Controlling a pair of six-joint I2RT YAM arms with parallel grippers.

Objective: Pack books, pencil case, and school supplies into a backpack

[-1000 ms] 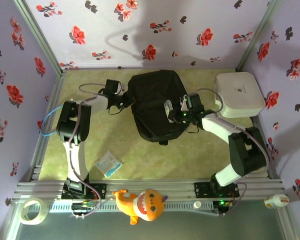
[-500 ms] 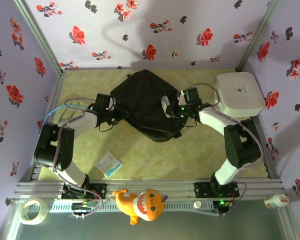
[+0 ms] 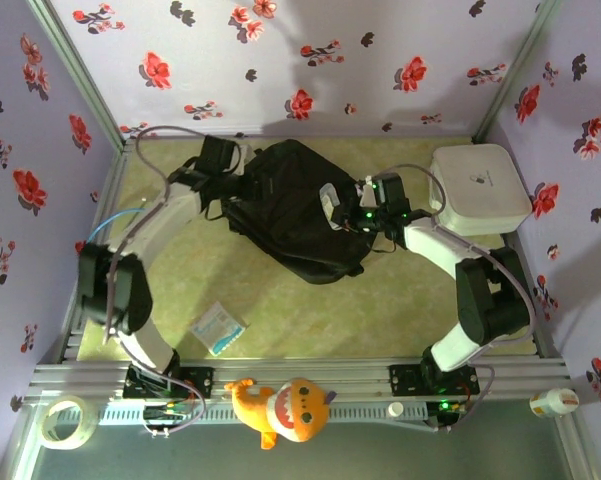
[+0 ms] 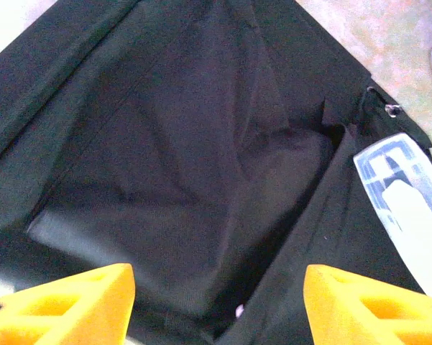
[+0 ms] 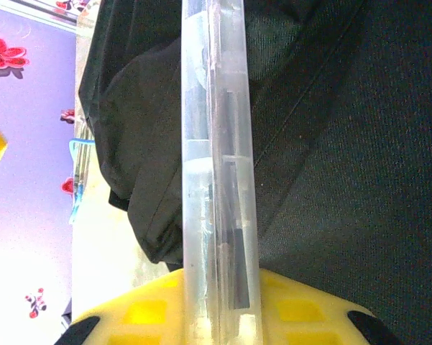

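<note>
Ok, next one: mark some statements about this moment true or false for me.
1. The right pincer grips the pencil case. True.
2. The pencil case lies on the bare table. False: it is held above the backpack.
3. The left pincer is clamped shut. False: its fingers stand wide apart over black fabric.
4. A white box sits at the table's far right corner. True.
5. The pale packet lies inside the backpack. False: it lies on the table, near the left arm's base.

Pencil case (image 3: 329, 197) over backpack (image 3: 285, 230); box (image 3: 478, 188) right of backpack; packet (image 3: 218, 327) front-left.
</note>
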